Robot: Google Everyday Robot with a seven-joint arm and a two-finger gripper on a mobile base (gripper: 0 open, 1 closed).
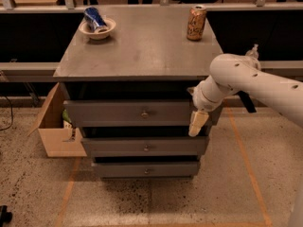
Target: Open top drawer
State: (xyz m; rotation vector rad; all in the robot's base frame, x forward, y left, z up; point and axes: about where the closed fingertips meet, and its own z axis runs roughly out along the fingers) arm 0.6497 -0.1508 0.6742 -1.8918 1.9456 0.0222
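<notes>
The top drawer (pixel 113 112) is the widest grey front of the cabinet, just under the grey tabletop (pixel 142 51). It has a small round metal knob (pixel 145 113) at its centre. Two narrower grey drawers (pixel 123 146) sit below it. My gripper (pixel 196 123) hangs from the white arm (pixel 246 79) that comes in from the right. It is in front of the right end of the top drawer's front, well to the right of the knob. A dark gap shows above the drawer front.
A white bowl (pixel 97 30) holding a blue can stands at the tabletop's back left. A tan drink can (pixel 196 22) stands at the back right. An open cardboard box (pixel 54 126) sits on the floor to the cabinet's left. Orange tape lines (pixel 246 164) run across the speckled floor.
</notes>
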